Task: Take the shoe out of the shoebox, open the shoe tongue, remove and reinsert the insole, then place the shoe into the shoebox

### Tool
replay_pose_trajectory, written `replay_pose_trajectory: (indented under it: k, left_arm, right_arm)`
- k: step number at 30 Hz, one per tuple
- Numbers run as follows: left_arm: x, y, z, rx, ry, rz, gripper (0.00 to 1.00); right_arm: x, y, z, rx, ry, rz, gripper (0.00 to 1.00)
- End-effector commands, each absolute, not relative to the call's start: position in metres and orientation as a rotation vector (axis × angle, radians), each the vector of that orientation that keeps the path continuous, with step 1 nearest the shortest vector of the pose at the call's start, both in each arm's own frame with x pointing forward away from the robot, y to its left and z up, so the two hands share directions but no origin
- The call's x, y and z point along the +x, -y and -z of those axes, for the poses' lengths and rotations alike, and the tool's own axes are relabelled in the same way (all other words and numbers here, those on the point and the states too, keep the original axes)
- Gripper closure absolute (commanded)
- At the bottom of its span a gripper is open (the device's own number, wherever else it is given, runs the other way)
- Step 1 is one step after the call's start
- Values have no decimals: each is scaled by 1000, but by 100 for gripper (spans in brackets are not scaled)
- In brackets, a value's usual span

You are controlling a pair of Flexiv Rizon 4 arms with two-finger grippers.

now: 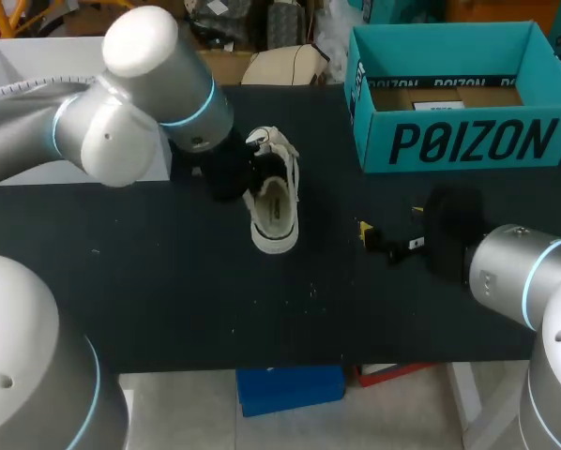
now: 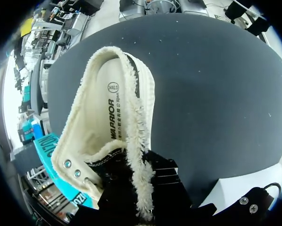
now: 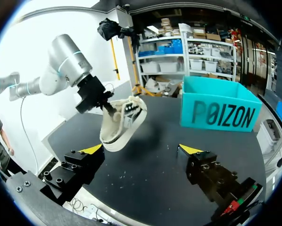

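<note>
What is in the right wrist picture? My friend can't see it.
The left gripper holds a cream shoe, tilted, above the black table. A blue-green shoebox stands open farther back on the table. The right gripper is open, with nothing between its fingers.

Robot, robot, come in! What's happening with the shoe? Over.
Left gripper shut on shoe; shoe tilted, out of the box. Right gripper open, empty. Shoebox open at the table's back; nothing seen between shoe and shoebox.
</note>
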State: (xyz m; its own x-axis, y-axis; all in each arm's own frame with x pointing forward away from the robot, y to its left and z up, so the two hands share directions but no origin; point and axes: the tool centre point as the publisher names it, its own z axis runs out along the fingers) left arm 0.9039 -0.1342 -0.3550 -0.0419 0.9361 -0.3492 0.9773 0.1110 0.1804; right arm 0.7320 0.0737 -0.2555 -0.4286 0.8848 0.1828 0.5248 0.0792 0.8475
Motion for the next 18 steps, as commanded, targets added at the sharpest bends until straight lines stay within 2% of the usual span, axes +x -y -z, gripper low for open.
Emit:
replay_pose_trajectory:
  k: [1, 14, 15, 17, 18]
  left_arm:
    - [903, 141, 377, 1854, -2006, 175, 100]
    - [887, 156, 407, 1915, -2006, 239, 100]
    - [885, 157, 404, 1921, -2001, 238, 73]
    - [885, 157, 398, 1925, -1985, 250, 7]
    - [885, 156, 391, 1929, -1975, 255, 5]
  right_arm:
    - [731, -76, 257, 1396, -1978, -1294, 0]
    - [731, -76, 257, 1396, -1978, -1294, 0]
    - [731, -76, 257, 1396, -1978, -1294, 0]
    - [731, -76, 257, 1396, -1978, -1294, 0]
    - [731, -76, 257, 1396, -1978, -1294, 0]
